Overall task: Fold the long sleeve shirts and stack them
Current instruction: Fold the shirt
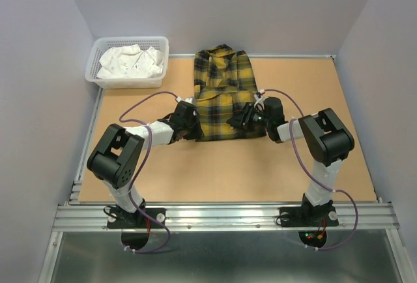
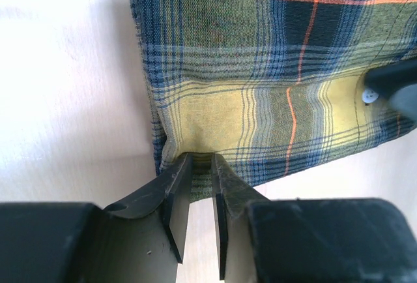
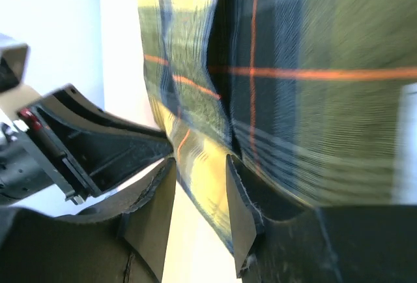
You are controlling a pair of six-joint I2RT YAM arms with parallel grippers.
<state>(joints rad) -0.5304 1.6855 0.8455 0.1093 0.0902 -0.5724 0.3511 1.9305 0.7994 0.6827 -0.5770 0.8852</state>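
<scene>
Now my left claw [image 2: 201, 159] clamps the shirt [image 1: 225, 94] at its 7 o'clock hem corner, my right claw [image 3: 199, 162] is half-open over its lower middle. Held so, I can likely fold the hem toward 12.

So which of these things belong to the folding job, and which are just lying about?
In the job: plaid shirt; left claw at its hem; right claw over its lower middle.
Lying about: white basket at the far left corner; white cloth inside it.

L pincer [image 2: 201, 159] pinching — R pincer [image 3: 200, 162] half-closed.
</scene>
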